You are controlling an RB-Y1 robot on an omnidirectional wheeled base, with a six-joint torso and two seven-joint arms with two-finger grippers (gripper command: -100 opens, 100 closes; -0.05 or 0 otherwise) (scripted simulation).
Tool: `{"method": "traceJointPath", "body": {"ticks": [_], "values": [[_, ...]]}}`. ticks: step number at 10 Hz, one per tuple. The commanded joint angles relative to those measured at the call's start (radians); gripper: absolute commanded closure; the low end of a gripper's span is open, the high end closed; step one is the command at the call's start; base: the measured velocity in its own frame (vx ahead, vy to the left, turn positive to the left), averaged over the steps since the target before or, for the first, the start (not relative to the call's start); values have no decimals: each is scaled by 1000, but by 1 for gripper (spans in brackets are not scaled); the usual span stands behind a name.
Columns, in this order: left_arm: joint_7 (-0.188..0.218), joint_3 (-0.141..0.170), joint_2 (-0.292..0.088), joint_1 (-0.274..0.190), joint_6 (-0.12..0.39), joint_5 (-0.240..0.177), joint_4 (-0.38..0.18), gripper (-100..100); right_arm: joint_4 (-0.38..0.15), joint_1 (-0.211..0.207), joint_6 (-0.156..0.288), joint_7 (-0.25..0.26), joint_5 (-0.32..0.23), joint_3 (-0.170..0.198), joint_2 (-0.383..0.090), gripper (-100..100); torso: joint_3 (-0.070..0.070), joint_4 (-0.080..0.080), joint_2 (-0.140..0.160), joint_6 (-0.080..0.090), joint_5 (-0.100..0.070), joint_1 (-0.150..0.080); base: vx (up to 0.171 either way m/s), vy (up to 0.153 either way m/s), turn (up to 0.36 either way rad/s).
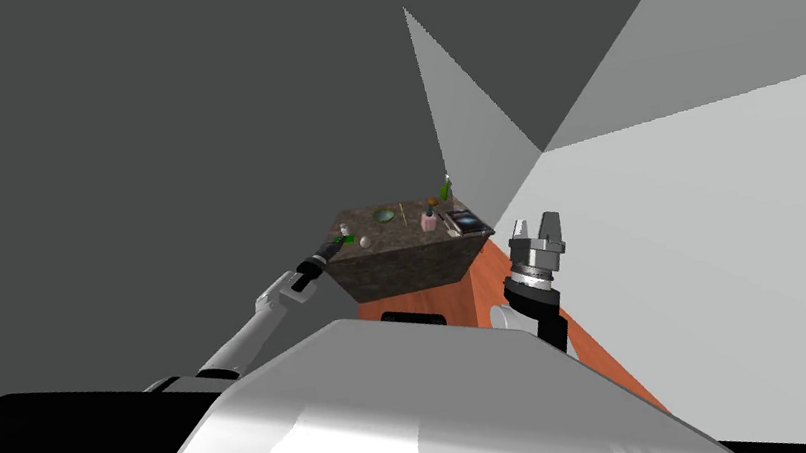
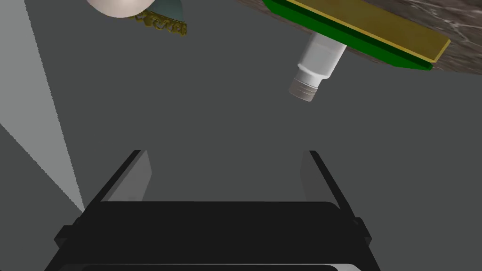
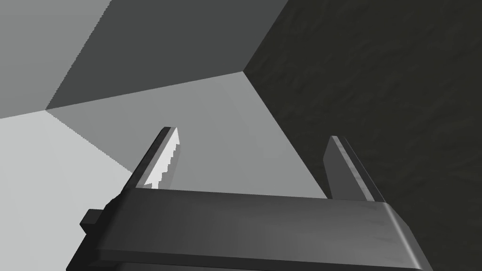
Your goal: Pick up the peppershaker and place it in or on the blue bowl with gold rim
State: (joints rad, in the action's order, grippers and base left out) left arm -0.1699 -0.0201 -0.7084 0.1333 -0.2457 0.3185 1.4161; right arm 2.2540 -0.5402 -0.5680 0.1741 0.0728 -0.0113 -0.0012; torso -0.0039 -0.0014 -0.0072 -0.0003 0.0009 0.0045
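1. The left gripper [image 2: 226,175] is seen with its jaws released. Its two fingers [image 2: 140,175] are spread wide and nothing is caught between them.
2. The pepper shaker [image 2: 316,60], white with a grey ribbed cap, is found ahead of the jaws. It lies beyond the tip of one finger and off the line between the two, and it is not touched.
3. The shaker is seated just behind a flat green board [image 2: 376,40] with a gold face, which is laid on the dark stone counter [image 1: 408,268].
4. Past the other fingertip, farther ahead, a white round thing [image 2: 120,5] is picked out. Just behind it a piece of the blue bowl [image 2: 162,23] is shown, with its frilled gold rim, partly hidden by the round thing.
5. From the head camera, the left jaws are placed at the counter's edge. The shaker is seen just beyond them, and the bowl farther in on the top, apart from the shaker.
6. The right gripper [image 1: 534,221] is held up beside the counter's near corner. Its jaws are likewise released, with the fingers parted and nothing between them.
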Motion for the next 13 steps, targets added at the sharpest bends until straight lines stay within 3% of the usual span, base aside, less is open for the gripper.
{"method": "traceJointPath", "body": {"ticks": [1, 5, 8, 9, 10, 11, 12, 13], "values": [[8, -23, -35, -7, 17, -4, -31, -100, 0, 0, 0, 0, 0, 0, 0, 0, 0, 0, 0, 0, 0, 0, 108, 54, -127], [24, -87, -112, -41, 16, -23, -141, -100, 0, 0, 0, 0, 0, 0, 0, 0, -1, 0, -2, 0, 0, 0, 131, 56, -139], [34, -129, -147, -59, 5, -40, -188, -100, 0, 0, 0, 0, 0, 0, 0, 0, -2, -1, -3, 0, 1, 3, 138, 125, -129], [33, -121, -141, -54, 12, -37, -173, -100, 0, 0, 0, 0, 0, 0, 0, 0, -2, -1, -3, 0, 1, 6, 58, 89, -35], [34, -122, -143, -55, 11, -37, -174, 0, 0, 0, 0, 0, 0, 0, 0, 0, 0, 0, 1, -1, 1, 2, 11, 16, 2], [34, -122, -143, -55, 12, -37, -174, -100, 0, 0, 0, 0, 0, 0, 0, 0, 2, 1, 4, -1, 0, -2, 5, 7, -1], [34, -122, -143, -55, 12, -37, -174, 100, 0, 0, 0, 0, 0, 0, 0, 0, 3, 1, 6, -1, -1, -4, 0, 0, 0], [34, -122, -143, -55, 12, -37, -174, 100, 0, 0, 0, 0, 0, 0, 0, 0, 3, 1, 6, -1, -1, -5, 0, 0, 0]]}}
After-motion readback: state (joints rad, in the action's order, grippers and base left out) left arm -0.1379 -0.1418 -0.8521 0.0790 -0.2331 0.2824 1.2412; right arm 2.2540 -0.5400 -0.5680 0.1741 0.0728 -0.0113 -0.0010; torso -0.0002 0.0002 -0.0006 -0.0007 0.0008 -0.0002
